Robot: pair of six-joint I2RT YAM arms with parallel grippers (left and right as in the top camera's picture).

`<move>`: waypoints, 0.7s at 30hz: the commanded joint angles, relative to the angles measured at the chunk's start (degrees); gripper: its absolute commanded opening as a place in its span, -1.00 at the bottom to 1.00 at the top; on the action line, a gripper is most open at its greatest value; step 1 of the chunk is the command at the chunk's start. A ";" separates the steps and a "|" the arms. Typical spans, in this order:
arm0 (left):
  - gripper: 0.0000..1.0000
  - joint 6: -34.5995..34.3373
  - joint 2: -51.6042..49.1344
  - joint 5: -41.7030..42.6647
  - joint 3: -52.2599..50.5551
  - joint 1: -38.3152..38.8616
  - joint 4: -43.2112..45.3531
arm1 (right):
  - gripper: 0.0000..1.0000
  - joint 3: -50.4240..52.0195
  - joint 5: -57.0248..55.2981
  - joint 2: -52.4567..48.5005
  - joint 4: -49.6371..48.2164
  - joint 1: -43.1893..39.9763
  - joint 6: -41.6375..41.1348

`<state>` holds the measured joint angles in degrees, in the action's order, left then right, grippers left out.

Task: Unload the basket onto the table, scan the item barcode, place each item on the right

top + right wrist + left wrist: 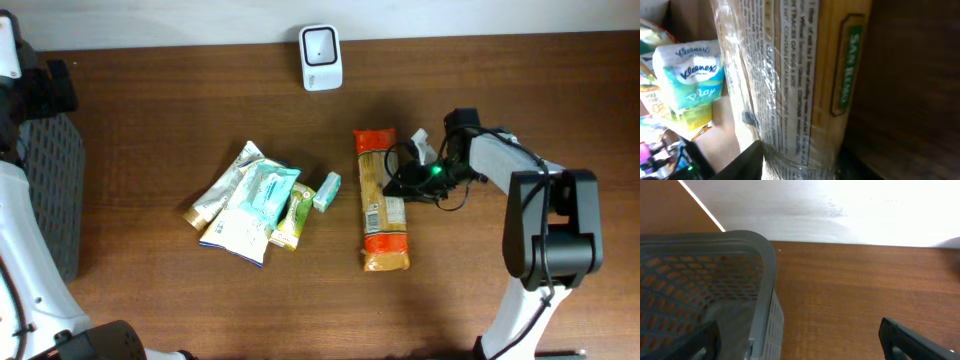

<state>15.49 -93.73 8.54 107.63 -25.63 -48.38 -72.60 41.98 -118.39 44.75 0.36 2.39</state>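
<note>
Overhead view: a San Remo pasta packet (383,200) lies flat on the wooden counter (520,80), well apart from the white barcode scanner (320,57) at the far edge. The right end effector (400,183) straddles the packet's side, jaws partly apart; I cannot tell whether they grip it. The left end effector (800,342) hangs wide and empty beside a grey basket (715,275). The task looks barely begun: the packet is not yet lifted, presented or scanned.

Brown table (150,110); pasta packet (384,215); pouches (255,200); perhaps scanner (321,57).
</note>
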 commanded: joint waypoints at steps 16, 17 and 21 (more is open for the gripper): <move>0.99 0.90 0.85 0.20 0.42 0.04 0.11 | -0.92 -4.92 -8.92 -1.99 4.68 4.00 -9.75; 0.98 0.87 0.85 0.20 0.42 0.04 0.11 | -0.92 -9.03 -13.55 0.85 9.62 4.07 -9.79; 0.99 0.87 0.85 0.17 0.42 0.04 0.13 | -0.92 -27.08 -40.76 4.52 32.50 8.87 -13.18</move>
<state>15.49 -93.73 8.51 107.63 -25.63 -48.36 -89.69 21.93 -117.69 68.84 5.89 -7.55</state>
